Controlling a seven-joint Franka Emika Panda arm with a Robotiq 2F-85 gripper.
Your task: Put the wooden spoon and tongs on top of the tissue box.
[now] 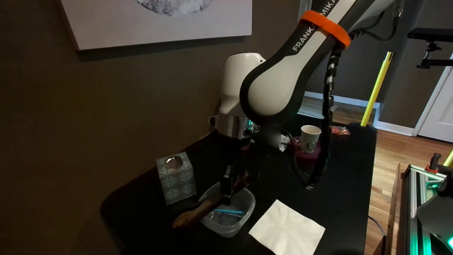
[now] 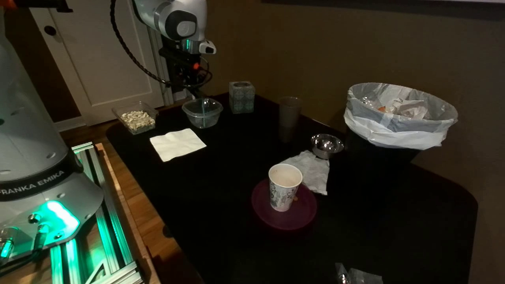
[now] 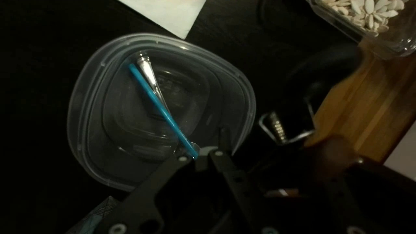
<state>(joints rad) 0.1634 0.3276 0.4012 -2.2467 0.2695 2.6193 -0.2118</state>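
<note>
The wooden spoon point(image 1: 198, 214) hangs above the clear container point(image 1: 244, 219) in an exterior view, tilted, its head toward the near left. My gripper point(image 1: 227, 198) is shut around it. Dark tongs, with a wire loop and spring point(image 3: 278, 126), show in the wrist view beside my left finger point(image 3: 227, 165). They blend into the dark gripper and appear to be held with the spoon. My right finger is lost in that darkness. The patterned tissue box point(image 1: 178, 184) stands upright beside the container, toward the wall; nothing lies on its top. Only its corner point(image 3: 97, 214) enters the wrist view.
A blue stick point(image 3: 162, 109) and a metal utensil point(image 3: 148, 70) lie in the container. Nearby are a white napkin point(image 2: 177, 144) and a box of seeds point(image 2: 138, 120). Farther along stand a tall cup point(image 2: 289, 118) and a paper cup point(image 2: 282, 193) on a plate.
</note>
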